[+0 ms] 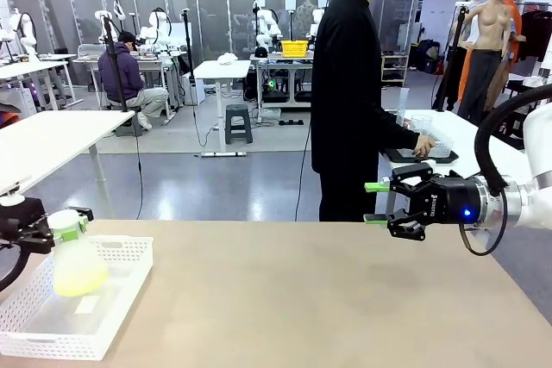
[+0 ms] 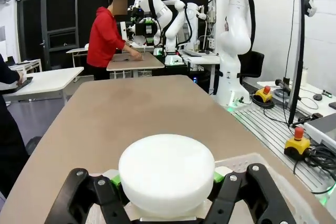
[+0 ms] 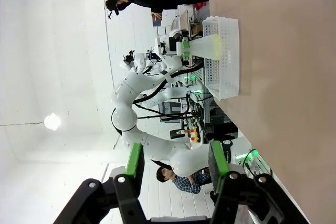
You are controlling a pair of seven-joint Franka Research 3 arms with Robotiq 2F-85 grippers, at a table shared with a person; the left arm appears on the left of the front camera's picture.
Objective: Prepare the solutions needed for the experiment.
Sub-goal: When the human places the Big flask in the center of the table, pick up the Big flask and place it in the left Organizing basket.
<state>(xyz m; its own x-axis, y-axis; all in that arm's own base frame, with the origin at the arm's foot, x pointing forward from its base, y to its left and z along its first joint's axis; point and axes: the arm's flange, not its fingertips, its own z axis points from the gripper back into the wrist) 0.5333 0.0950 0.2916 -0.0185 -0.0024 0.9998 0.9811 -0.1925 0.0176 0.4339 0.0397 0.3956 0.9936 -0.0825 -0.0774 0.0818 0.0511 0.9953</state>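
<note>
A conical flask (image 1: pixel 76 263) with a white cap (image 2: pixel 167 174) hangs tilted in the white basket (image 1: pixel 129 249) at the table's front left. It holds the solutions (image 1: pixel 79 280), a little pale yellow-green liquid at its bottom. My left gripper (image 1: pixel 47 226) is shut on the flask's neck just under the cap, its green pads (image 2: pixel 116 180) pressed to either side. My right gripper (image 1: pixel 377 202) hovers open and empty above the table's right side, fingers pointing left. The right wrist view shows the flask (image 3: pixel 207 45) in the basket (image 3: pixel 224 59) far off, beyond the open right gripper (image 3: pixel 176 163).
A person in black (image 1: pixel 349 84) stands beyond the table's far edge, a hand on a dark tray (image 1: pixel 423 154) at a neighbouring table. The brown tabletop (image 1: pixel 302 290) stretches bare between basket and right gripper.
</note>
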